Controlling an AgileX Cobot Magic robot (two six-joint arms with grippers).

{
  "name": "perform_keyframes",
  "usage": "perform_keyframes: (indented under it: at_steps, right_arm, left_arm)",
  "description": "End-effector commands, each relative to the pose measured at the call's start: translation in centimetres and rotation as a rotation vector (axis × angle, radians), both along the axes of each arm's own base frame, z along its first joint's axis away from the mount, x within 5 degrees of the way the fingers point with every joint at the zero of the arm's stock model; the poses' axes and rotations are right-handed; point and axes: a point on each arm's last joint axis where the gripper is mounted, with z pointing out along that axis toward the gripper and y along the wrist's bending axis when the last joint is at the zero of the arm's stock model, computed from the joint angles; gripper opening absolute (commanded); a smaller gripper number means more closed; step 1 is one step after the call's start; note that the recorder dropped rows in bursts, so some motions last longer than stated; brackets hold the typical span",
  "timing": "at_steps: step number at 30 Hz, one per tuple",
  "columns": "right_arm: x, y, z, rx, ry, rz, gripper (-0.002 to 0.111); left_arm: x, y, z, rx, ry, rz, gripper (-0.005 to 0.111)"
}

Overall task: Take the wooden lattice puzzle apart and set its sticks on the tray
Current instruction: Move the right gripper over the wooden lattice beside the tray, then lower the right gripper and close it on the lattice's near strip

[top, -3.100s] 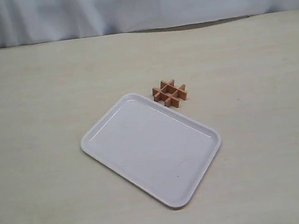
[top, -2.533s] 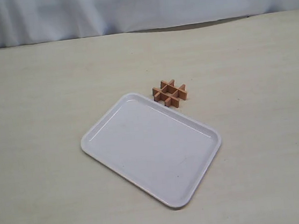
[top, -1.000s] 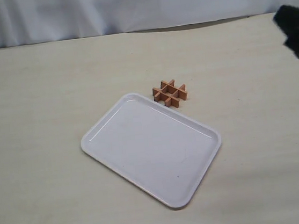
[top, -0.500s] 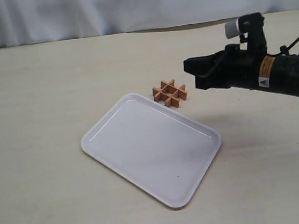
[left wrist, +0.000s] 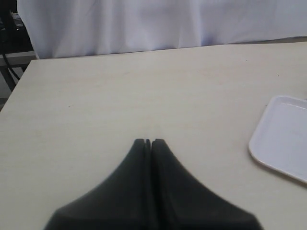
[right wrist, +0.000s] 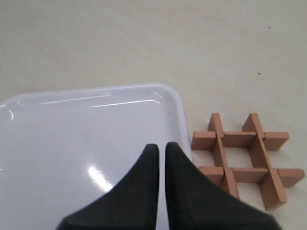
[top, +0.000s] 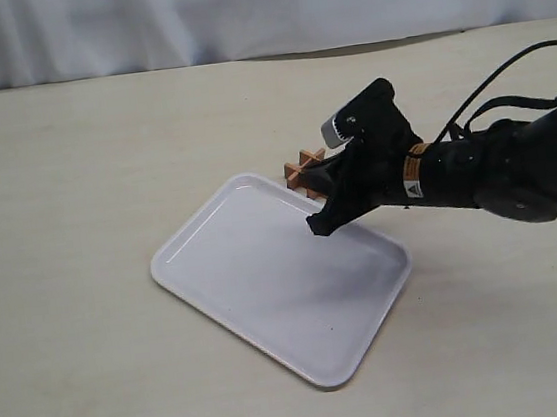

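**Over the tray [top: 258, 291] corner: right gripper [top: 317, 228] closed, puzzle [top: 303, 164] whole**

Beyond the tray's far rim, on the table [top: 73, 171], the puzzle lies flat and assembled; its four sticks [right wrist: 261, 143] are crossed and locked into a hash shape. In the right wrist view the puzzle [right wrist: 242, 155] sits just beside the tray [right wrist: 72, 143] corner, with a thin strip of table between rim and nearest stick end; none of it is inside the tray. The tray's white floor shows bare, carrying only glare and the arm's shadow.

From the right side of the exterior view the right arm reaches in, tilted downward; its gripper [right wrist: 158, 146] hangs above the tray's floor near that corner, beside the puzzle and partly hiding it from the exterior camera. Its jaws are drawn together with only a slit between them, and nothing is held.

Off to the side, the left gripper [left wrist: 147, 141] hangs over bare table, jaws pressed together and empty; one corner of the tray [left wrist: 283, 139] shows at the edge of its view.
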Motion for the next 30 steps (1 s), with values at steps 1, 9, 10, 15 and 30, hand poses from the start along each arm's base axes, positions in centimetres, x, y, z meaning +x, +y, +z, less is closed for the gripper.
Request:
perform_keyframes:
  at_steps: [1, 9, 10, 15, 30]
  right_arm:
    - [0.2, -0.8, -0.1, -0.005, 0.042, -0.115, 0.005]
    - [0.9, -1.6, -1.8, -0.014, 0.139, -0.226, 0.025]
    - [1.0, -1.6, -1.9, -0.021, 0.149, -0.23, 0.028]
    - [1.1, -1.5, -1.8, -0.019, 0.142, -0.227, 0.036]
    - [1.5, -1.1, -3.7, 0.016, 0.127, -0.195, 0.036]
  left_arm:
    - [0.0, 0.0, 0.1, -0.001, -0.012, -0.008, 0.0]
    - [0.0, 0.0, 0.1, -0.001, -0.012, -0.008, 0.0]
    - [0.0, 0.0, 0.1, -0.001, -0.012, -0.008, 0.0]
    - [0.0, 0.0, 0.1, -0.001, -0.012, -0.008, 0.0]
    - [0.0, 0.0, 0.1, -0.001, -0.012, -0.008, 0.0]
